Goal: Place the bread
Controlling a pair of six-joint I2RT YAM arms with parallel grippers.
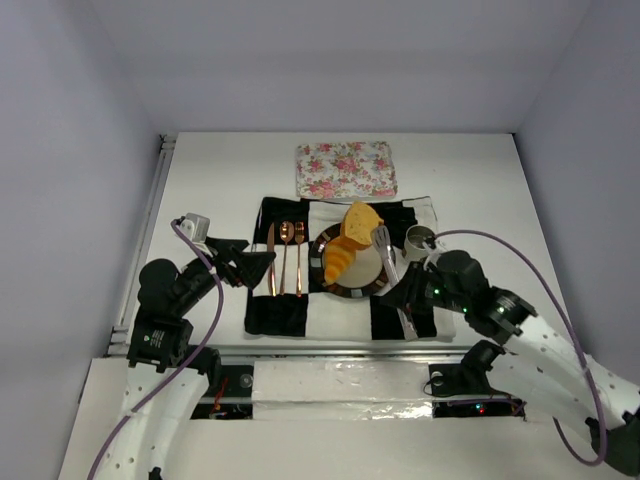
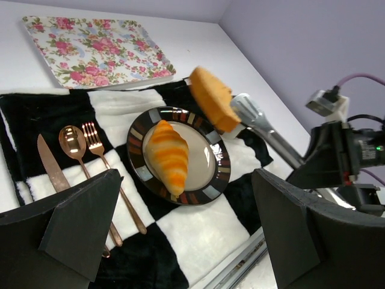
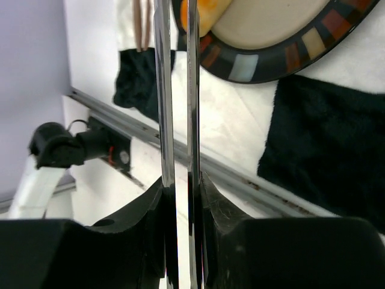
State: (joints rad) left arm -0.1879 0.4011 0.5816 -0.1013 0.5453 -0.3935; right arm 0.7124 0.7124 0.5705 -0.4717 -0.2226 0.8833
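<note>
The right gripper point(image 3: 181, 192) is clenched on the handles of metal tongs point(image 1: 386, 252), and the two blades run straight out from between its fingers toward the plate point(image 2: 223, 160). At the far end the tongs pinch the slice point(image 2: 212, 98), which hangs tilted on edge over the plate's far right rim and looks clear of it. How much gap there is cannot be told. The croissant point(image 2: 168, 155) already lies on the plate, its long axis running far to near across the left of centre, so the bare part is the right half. The coming move turns on this: the bare part is nearer to the right gripper than the slice, back along the tongs' line and down. I judge that a short pull toward the arm and a lowering would set the slice beside the croissant rather than on it. The left gripper point(image 1: 262, 264) is released, fingers wide and empty, to the left of the plate over the cutlery point(image 2: 78, 150). It is farther from the slice than the right one and has no part in the hold. The tong tips are hidden behind the slice, so the depth of the bite is unclear. The right wrist view shows only the blades, a piece of the plate's rim and a scrap of croissant, not the slice.
</note>
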